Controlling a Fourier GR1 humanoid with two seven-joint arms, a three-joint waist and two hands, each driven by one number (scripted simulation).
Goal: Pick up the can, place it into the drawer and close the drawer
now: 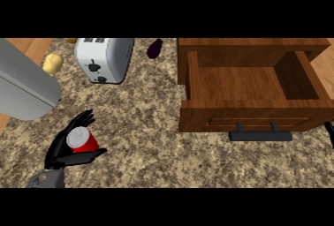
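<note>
At the near left of the speckled counter (143, 150), the robot's left hand (60, 152) is open around the can (81, 140). The fingers stretch out along its far side and the thumb along its near side. The can is red with a silver lid, tilted so the lid faces up toward the viewer, and it sits wholly within the hand, well apart from the drawer (248, 106).

At the right edge, just beside the drawer front, only a thin black sliver of what appears to be the right hand (330, 132) shows. Whether it is open or closed cannot be told.

The wooden drawer stands pulled open at the right, its inside bare. Its black handle (261, 135) juts toward the viewer.

A large grey shape (23, 88) fills the left edge beyond the hand; what it is cannot be told. Farther back stands a silver toaster (103, 57), with a yellow potato (53, 63) to its left. A dark eggplant (154, 48) lies between the toaster and the drawer's cabinet.
</note>
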